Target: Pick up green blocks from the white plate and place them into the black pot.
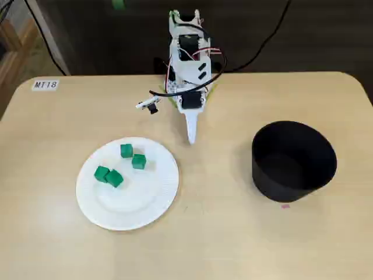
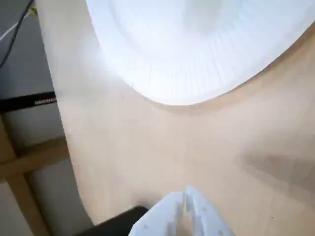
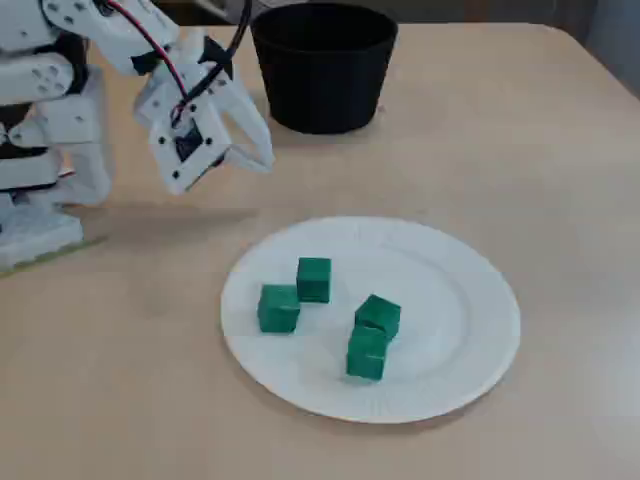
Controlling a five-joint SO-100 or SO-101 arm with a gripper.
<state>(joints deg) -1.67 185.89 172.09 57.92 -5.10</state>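
Fingers point(image 1: 191, 139) pressed together tip to tip, pinching no block. Hanging off white arm point(image 1: 187, 64), pointing down at bare tabletop point(image 1: 233, 233); touching it or just above, cannot tell. Same in wrist view: fingers point(image 2: 187, 191) shut at bottom edge, plate point(image 2: 197, 59) rim ahead of the tips, apart from them, bare tabletop between.

Four green blocks point(image 1: 139, 161), all on plate point(image 1: 140, 201), none near the tips. In a fixed view, down-left of the fingers. Two pairs: nearer pair just beside each other, farther pair point(image 1: 108, 175) touching. In another fixed view, fingers point(image 3: 262, 158) up-left of plate point(image 3: 450, 300), raised above the tabletop at a slant. Nearer blocks point(image 3: 313, 279) on the plate side toward the fingers, farther pair point(image 3: 372, 333) around plate centre.

Pot point(image 1: 291, 172) upright on tabletop, to the right of the fingers in that first fixed view, well apart; behind and right of them in the other, pot point(image 3: 320, 90). Inside dark, contents not readable. Fingers between plate and pot, closer to plate rim.

Label point(image 1: 45, 84) reading MT18 far left of the fingers, at tabletop corner.
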